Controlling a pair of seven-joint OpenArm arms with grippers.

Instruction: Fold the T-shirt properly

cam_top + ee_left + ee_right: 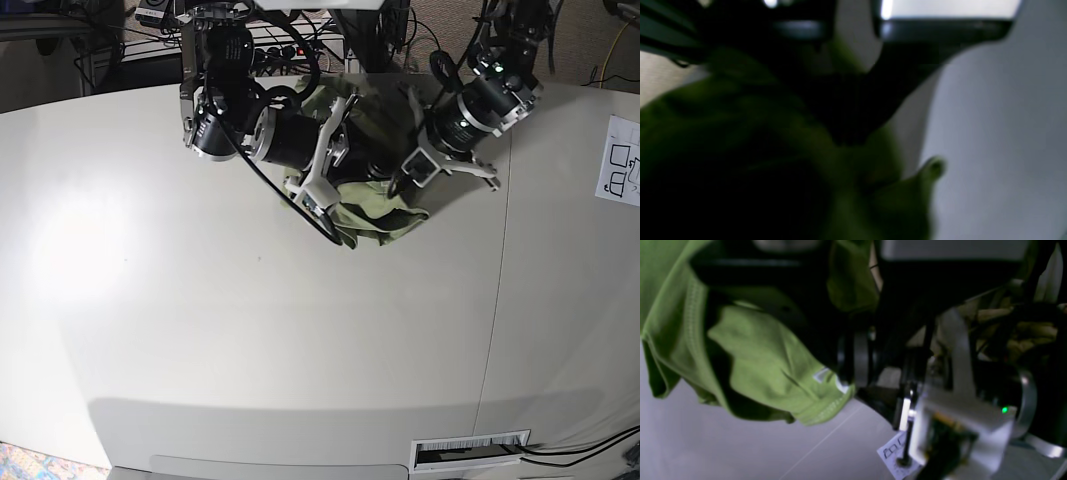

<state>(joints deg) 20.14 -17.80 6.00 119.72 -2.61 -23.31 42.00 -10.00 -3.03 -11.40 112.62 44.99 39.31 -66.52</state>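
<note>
Base view: the T-shirt is seen bunched between the two arms near the far edge of the table, part of it lifted off the surface and part resting on it. The right claw is pressed into the cloth from the view's left, the left claw from the view's right. Right wrist view: green fabric with a stitched hem and a small white tag is pinched in the narrow right claw. Left wrist view: blurred green cloth is gripped by the fully closed left claw. A printed sheet is seen lying at the table's edge.
</note>
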